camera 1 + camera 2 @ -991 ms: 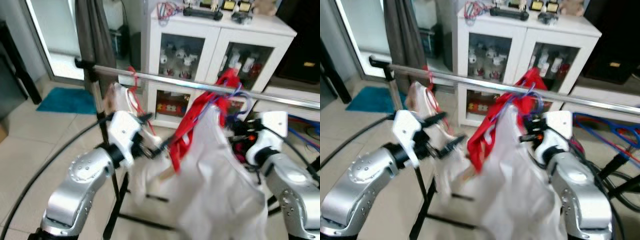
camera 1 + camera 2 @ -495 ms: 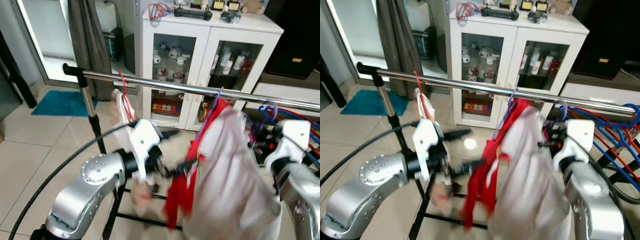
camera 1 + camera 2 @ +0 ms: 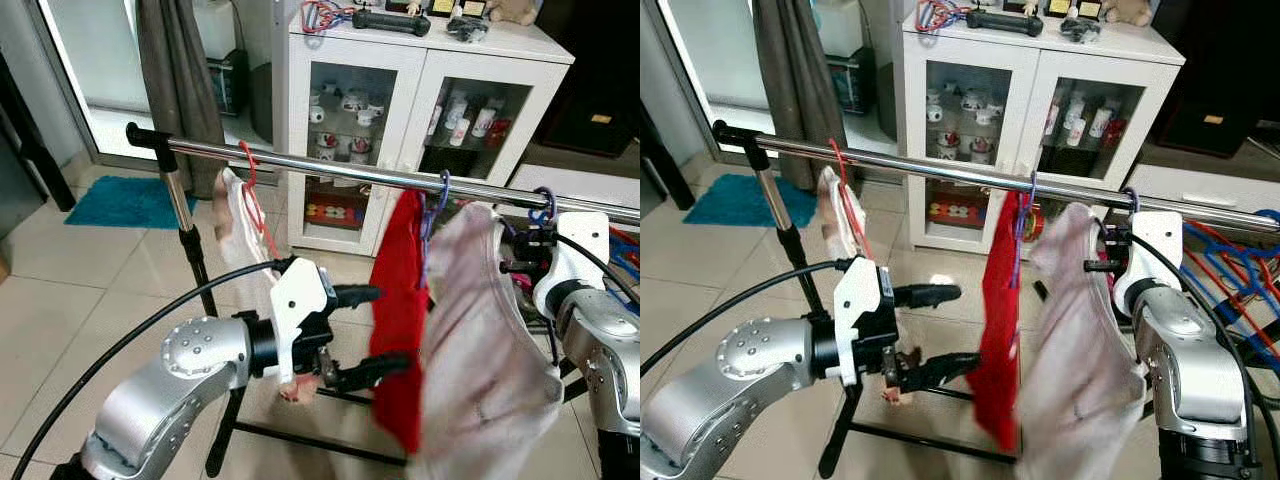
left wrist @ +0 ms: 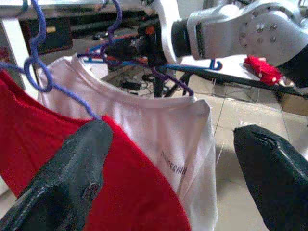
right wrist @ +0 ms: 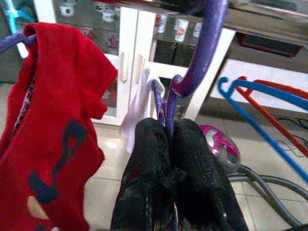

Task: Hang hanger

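Note:
A chrome clothes rail (image 3: 330, 172) runs across in front of me. A white shirt (image 3: 480, 340) hangs on a purple hanger (image 5: 204, 48) whose hook (image 3: 543, 205) sits over the rail at the right. My right gripper (image 5: 171, 139) is shut on that hanger's wire just below the hook, close to the rail (image 3: 940, 170). Beside it a red shirt (image 3: 400, 300) hangs from a blue-purple hanger (image 4: 38, 72). My left gripper (image 3: 385, 330) is open, low and just left of the red shirt, with nothing between its fingers (image 4: 82, 159).
A red hanger (image 3: 248, 190) with a pale garment hangs near the rail's left end, by the upright pole (image 3: 190, 250). A white glass-door cabinet (image 3: 420, 100) stands behind. Blue and red hangers (image 3: 1230, 265) lie at the far right. A black cable (image 3: 120, 350) loops by my left arm.
The camera has shifted. The white shirt's hanger hook has gone onto the rail and both shirts now hang straight. My left gripper has come away from the red shirt and stands open.

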Motion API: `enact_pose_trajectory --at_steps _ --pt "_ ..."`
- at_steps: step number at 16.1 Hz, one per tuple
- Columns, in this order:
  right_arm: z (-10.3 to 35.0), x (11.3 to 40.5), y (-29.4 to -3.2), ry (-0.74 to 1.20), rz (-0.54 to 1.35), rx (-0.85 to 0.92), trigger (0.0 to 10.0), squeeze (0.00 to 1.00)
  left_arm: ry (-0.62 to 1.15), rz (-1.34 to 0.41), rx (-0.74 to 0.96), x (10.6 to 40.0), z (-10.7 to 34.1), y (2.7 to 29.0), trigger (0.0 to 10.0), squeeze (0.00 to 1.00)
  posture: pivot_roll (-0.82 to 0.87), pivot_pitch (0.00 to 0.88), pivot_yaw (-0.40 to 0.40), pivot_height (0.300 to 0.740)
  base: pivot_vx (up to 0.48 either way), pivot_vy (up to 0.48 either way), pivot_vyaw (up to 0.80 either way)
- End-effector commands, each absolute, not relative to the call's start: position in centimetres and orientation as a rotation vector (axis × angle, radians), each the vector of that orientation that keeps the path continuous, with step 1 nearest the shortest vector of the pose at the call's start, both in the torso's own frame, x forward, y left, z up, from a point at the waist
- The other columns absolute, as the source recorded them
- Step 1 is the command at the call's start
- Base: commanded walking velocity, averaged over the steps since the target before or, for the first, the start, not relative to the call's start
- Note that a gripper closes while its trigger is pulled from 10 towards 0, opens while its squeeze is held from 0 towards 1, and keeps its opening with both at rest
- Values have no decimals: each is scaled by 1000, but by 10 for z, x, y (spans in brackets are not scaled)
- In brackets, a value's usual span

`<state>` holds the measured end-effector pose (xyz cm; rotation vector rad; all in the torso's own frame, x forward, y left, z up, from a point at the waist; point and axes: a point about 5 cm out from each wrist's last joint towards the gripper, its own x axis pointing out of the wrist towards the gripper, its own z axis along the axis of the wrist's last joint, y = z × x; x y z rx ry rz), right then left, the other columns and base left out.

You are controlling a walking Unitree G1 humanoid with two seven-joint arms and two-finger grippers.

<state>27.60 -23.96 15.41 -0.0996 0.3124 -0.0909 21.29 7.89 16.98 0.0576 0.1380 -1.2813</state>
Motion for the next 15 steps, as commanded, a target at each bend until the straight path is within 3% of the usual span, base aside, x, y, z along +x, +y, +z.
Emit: enact_pose_trajectory --at_steps 1,2,6,7,10,11,14,15 --pt "141 271 -239 386 -78 -83 10000 0 132 -1289 54 211 173 79 10000 0 40 0 -56 740 0 0 0" --pt "143 265 -239 363 -57 -47 10000 1000 145 -1259 67 214 171 83 10000 0 35 0 -45 740 0 0 0" --pt "176 232 -239 256 67 38 10000 1000 134 -1079 114 230 165 102 10000 0 7 0 5 740 0 0 0" --pt "199 207 -246 270 236 -15 10000 1000 131 -951 119 238 162 113 10000 0 -6 0 23 740 0 0 0" --pt "215 174 -238 243 542 -64 10000 1000 97 -842 109 241 162 121 10000 0 -11 0 33 740 0 0 0" --pt "217 168 -226 187 642 -13 10000 1000 75 -815 84 239 165 122 10000 0 -5 0 30 740 0 0 0" --pt "217 167 -221 165 665 18 10000 1000 71 -811 73 237 165 122 10000 0 -5 0 30 740 0 0 0" --pt "205 174 -205 172 662 88 10000 1000 58 -808 68 234 168 121 10000 0 23 0 9 740 0 480 0"
